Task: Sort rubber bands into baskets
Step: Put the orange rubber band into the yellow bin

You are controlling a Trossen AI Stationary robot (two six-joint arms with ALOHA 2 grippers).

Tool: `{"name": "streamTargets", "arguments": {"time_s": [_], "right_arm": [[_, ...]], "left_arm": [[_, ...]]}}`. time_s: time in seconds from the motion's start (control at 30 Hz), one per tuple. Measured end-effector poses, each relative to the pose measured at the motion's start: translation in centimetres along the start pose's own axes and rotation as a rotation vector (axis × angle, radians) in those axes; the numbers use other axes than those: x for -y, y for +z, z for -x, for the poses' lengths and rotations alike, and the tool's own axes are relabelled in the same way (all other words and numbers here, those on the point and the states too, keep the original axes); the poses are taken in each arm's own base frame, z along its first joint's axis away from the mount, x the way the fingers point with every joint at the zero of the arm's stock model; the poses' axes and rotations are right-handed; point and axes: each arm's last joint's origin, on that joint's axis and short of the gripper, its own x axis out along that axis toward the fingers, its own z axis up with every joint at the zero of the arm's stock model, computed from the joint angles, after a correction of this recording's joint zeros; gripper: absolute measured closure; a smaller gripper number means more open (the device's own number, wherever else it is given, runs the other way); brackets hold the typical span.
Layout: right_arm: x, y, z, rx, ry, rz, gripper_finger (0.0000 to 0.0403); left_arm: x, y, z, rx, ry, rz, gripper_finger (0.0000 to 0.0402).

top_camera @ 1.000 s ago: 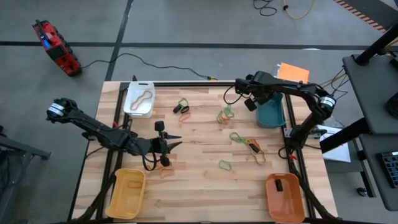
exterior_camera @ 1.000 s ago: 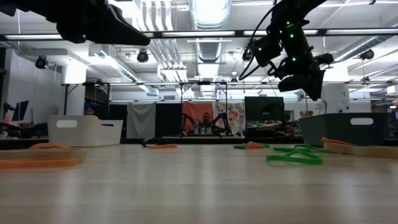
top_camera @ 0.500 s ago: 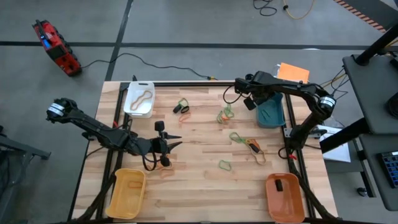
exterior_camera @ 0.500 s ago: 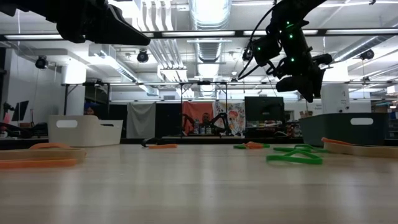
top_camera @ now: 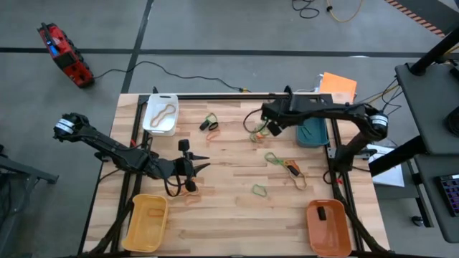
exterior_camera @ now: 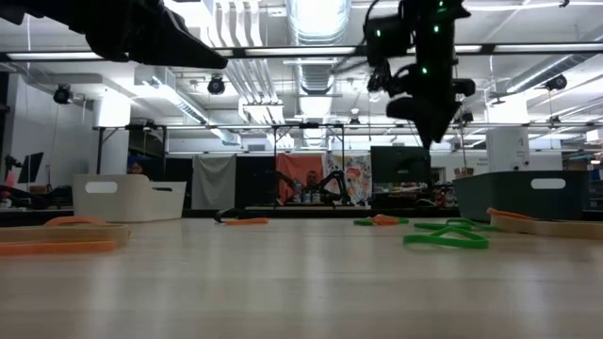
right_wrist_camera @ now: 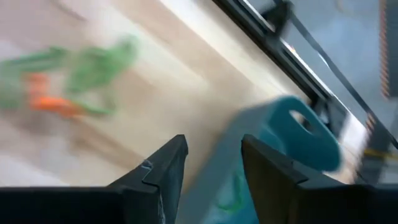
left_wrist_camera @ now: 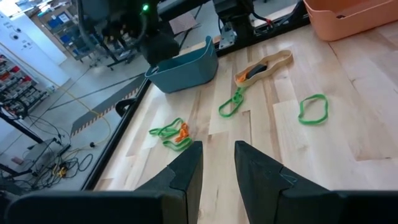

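Note:
Rubber bands lie loose on the wooden table: a green and orange cluster [top_camera: 258, 132], a green one [top_camera: 273, 158], a tan and black bunch [top_camera: 295, 170], a green one [top_camera: 259, 190], a green and black pair [top_camera: 210, 123], and an orange one [top_camera: 190, 188]. A tan band [top_camera: 163, 112] lies in the white basket [top_camera: 152, 123]. My right gripper [top_camera: 272, 129] hangs open above the table beside the green and orange cluster [right_wrist_camera: 68, 81], left of the teal basket [top_camera: 313, 132]. My left gripper [top_camera: 201, 162] stands open above the table's left middle, with nothing between its fingers [left_wrist_camera: 186, 171].
The yellow basket [top_camera: 147, 222] sits at the near left corner. The orange basket [top_camera: 328, 228], with a dark item inside, sits at the near right. Something green lies in the teal basket [right_wrist_camera: 280, 143]. A black frame rail runs along the table's far edge.
My right gripper has swung from over the teal basket toward the table's left, turning as it went. It now hangs by the green and orange cluster. The left arm and the bands on the table have stayed put.

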Motion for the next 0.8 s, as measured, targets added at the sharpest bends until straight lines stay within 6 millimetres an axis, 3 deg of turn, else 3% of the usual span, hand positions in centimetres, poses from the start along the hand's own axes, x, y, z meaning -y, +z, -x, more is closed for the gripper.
{"name": "streamTargets", "arguments": {"time_s": [0.43, 0.8], "right_arm": [[-7.8, -4.8, 5.8, 0.285, 0.274, 0.204, 0.027], [-12.6, -9.0, 7.5, 0.531, 0.496, 0.387, 0.0269]], "left_arm": [[0.0, 0.0, 0.0, 0.0, 0.0, 0.011, 0.0323], [0.0, 0.0, 0.0, 0.0, 0.0, 0.011, 0.0323]]}}
